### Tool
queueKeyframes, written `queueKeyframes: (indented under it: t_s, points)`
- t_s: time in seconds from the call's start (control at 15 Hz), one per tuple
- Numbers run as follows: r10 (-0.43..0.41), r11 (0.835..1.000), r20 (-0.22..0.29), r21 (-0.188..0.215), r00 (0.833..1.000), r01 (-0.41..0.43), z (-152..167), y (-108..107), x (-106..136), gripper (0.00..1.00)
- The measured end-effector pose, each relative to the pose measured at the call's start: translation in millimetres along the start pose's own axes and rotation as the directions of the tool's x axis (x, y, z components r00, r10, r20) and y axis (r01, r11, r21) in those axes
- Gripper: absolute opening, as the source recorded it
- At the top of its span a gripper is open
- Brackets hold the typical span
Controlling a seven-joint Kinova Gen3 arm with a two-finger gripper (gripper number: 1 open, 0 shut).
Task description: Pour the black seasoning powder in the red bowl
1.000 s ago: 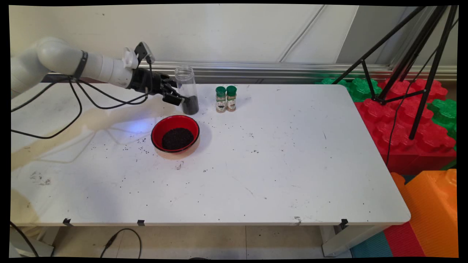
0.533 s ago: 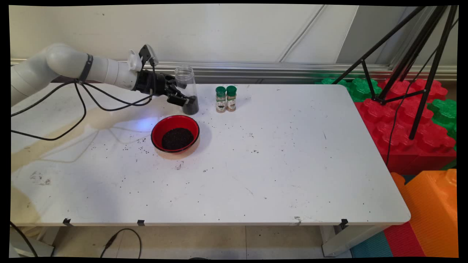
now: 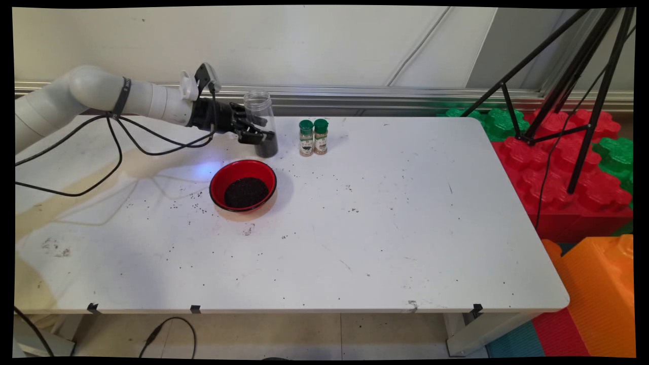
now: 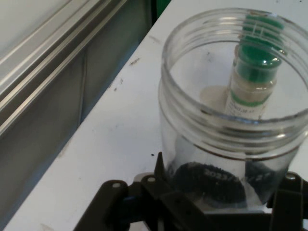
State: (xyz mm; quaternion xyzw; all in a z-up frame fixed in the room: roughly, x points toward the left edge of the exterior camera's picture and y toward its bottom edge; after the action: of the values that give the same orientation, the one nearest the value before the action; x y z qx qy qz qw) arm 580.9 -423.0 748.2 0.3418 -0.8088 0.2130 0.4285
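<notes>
**Worktop [image 3: 355, 253]:** white and scuffed, with loose dark grains [image 3: 350, 188] scattered across its middle.

**Item 1, red bowl [image 3: 219, 178]:** black rim, left of centre. It holds a heap of dark granules [image 3: 246, 192] and stands apart from everything else.

**Item 2, tool [image 3: 261, 136]:** black, on the white arm [image 3: 147, 99], which reaches in slanting downward from the left with black cables [image 3: 116, 147] hanging in loops. The tool sits low around the jar, level with its dark contents. The pictures do not show whether it is clenched on the jar or only set about it, so I cannot tell.

**Item 3, clear plastic jar [image 3: 258, 109]:** upright on the worktop just beyond the bowl, near the far edge. It has a threaded mouth and no lid. Only the bottom part is filled with dark granules; the rest is empty.
- Handling, as a judgement: the wall is thin, clear plastic and will probably flex, so it needs a firm, even squeeze.
- A hold this low, where the weight is, would suit the jar.
- With the mouth open, any tilt would let the contents run out.

**Items 4 and 5, two spice bottles [image 3: 306, 138] [image 3: 320, 136]:** green caps and tan contents. They touch each other and stand near the jar on its right. A sideways move of the jar would have to clear them.

**Beyond:** a metal rail [image 3: 380, 94] along the wall. Off the worktop's right end are a black tripod [image 3: 568, 86] and red foam blocks [image 3: 557, 172].
</notes>
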Motion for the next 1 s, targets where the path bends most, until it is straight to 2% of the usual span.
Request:
queueKeyframes:
  t_s: [0.33,1.0]
  points:
    - [0.004,1.0,-0.031,-0.013,1.0,-0.005,-4.0,-1.4,4.6,0.0]
    - [0.054,0.997,-0.078,-0.055,0.995,-0.059,-21.4,-2.8,37.7,0.0]
